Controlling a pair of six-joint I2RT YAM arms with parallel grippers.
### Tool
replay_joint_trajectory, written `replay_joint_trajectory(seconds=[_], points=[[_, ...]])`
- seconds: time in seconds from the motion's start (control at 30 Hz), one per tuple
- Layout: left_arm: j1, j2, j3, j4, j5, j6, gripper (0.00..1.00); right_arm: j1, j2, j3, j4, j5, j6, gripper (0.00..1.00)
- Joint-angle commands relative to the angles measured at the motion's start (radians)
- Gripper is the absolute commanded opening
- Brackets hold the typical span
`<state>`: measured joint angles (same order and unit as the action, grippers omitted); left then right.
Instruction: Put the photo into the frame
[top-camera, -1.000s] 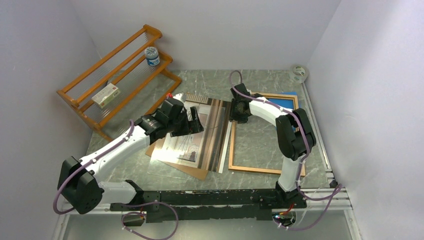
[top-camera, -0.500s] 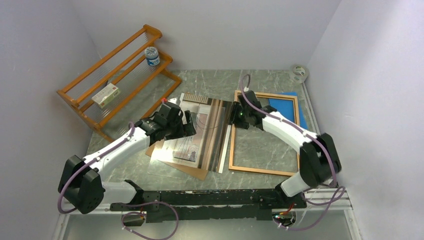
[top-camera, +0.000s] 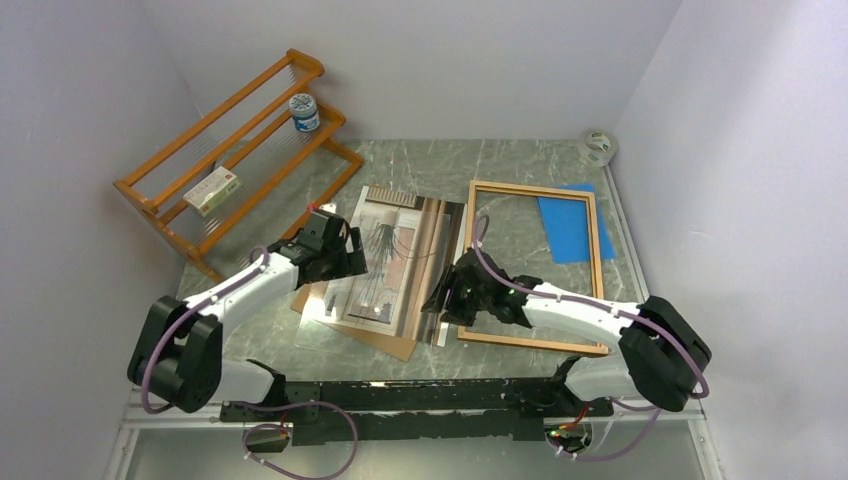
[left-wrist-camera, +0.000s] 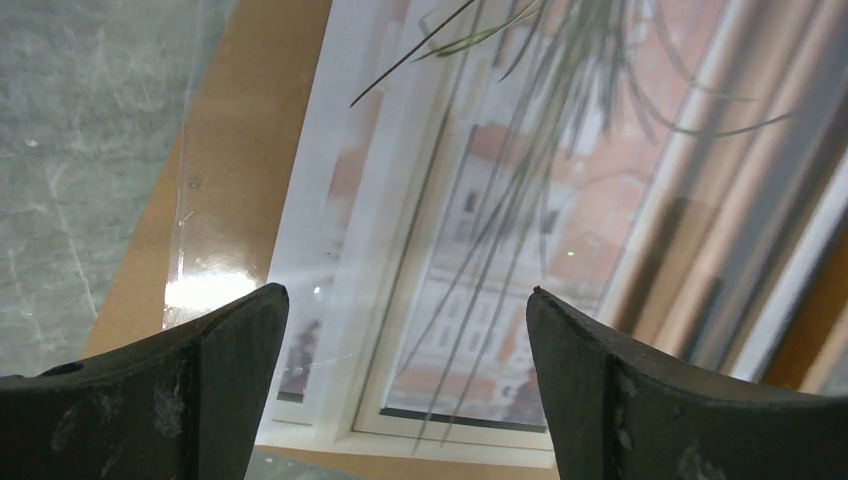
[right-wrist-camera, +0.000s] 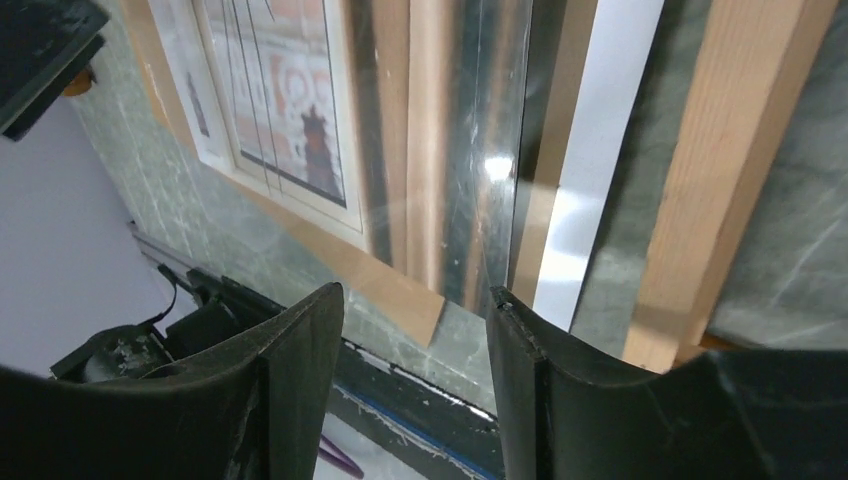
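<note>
— Where does the photo (top-camera: 400, 255) lie from each claw?

— Flat beneath both, long axis running far-to-near. The left claw (top-camera: 348, 262), jaws apart, is over its left edge. The right claw (top-camera: 443, 293), also apart, is at its near-right corner, with the frame (top-camera: 530, 187) just to its right.

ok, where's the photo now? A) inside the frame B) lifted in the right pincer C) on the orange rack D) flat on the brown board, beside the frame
D: the photo lies flat on the brown board, wholly outside the frame.
</note>
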<state>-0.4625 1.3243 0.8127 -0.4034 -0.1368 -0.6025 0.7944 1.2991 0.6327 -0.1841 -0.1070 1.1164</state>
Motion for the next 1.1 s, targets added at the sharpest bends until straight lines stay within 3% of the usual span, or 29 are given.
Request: replay_joint_trajectory(seconds=[0.0,0.53,0.9,1.07], points=[[0.028,0.051,-0.048,0.1,0.108,0.022,0.92,0.057,-0.012,-0.051,0.118,0.049,0.149,0.57],[0.028,0.136,-0.137,0.078,0.138,-0.071,0.81,0.151,0.011,-0.133,0.101,0.086,0.239,0.57],[0.028,0.17,-0.132,0.051,0.153,-0.088,0.8,0.17,0.043,-0.229,0.333,-0.012,0.257,0.6],[0.028,0.18,-0.142,0.057,0.185,-0.107,0.73,0.17,0.06,-0.272,0.447,-0.039,0.258,0.6]])
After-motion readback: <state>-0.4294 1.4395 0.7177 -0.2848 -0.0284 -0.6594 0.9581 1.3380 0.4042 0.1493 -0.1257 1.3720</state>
